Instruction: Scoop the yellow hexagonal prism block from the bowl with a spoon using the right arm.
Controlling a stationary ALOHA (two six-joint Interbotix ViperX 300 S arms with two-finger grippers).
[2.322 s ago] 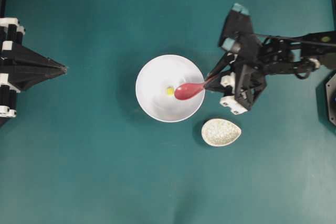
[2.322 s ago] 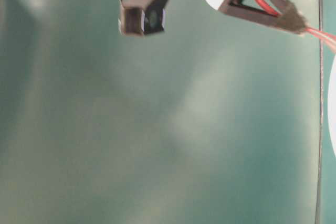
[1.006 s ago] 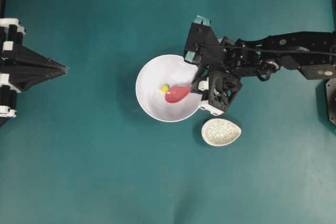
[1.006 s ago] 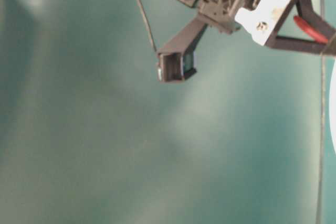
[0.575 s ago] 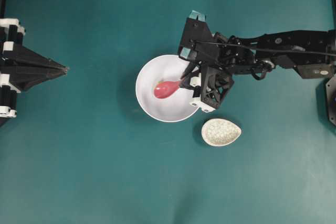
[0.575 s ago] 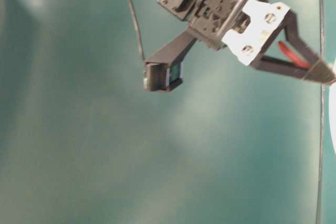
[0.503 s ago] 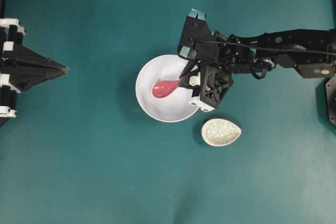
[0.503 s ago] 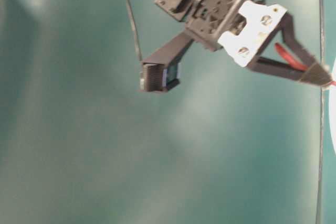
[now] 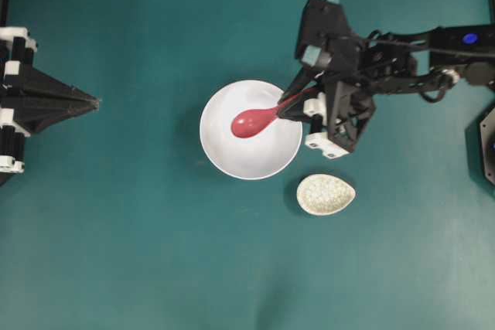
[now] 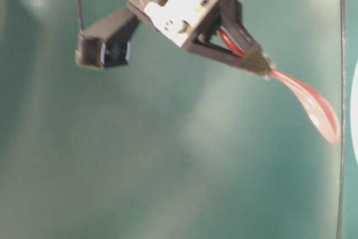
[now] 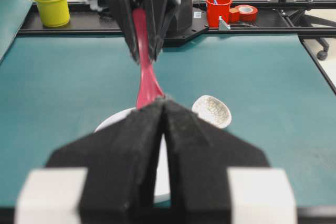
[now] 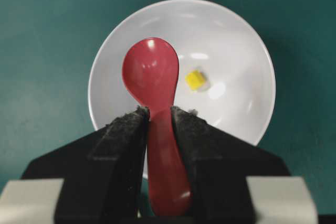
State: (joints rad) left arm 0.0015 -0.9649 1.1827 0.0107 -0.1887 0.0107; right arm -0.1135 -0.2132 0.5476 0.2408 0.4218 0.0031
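The yellow hexagonal prism block (image 12: 195,80) sits in the bowl (image 12: 247,45), right of the empty spoon (image 12: 151,72). The right gripper (image 12: 159,115) squeezes the spoon's handle. The left gripper (image 11: 164,109) is pressed closed, holding nothing. The spoon might just push the tiny block away.

The right arm (image 9: 402,40) reaches in from the right edge of the overhead view, its wrist bent so the right gripper (image 9: 288,108) points down and to the left. Its two black fingers (image 12: 123,145) are clamped on a spoon (image 9: 259,119) handle, one on either side, with the scoop sticking out past the fingertips. From table level the gripper hangs in the air, tilted down. The left gripper (image 9: 94,101) sits at the far left of the overhead view, level and pointing right, well apart from the other. Its fingers (image 11: 131,150) are pressed together with nothing between them.
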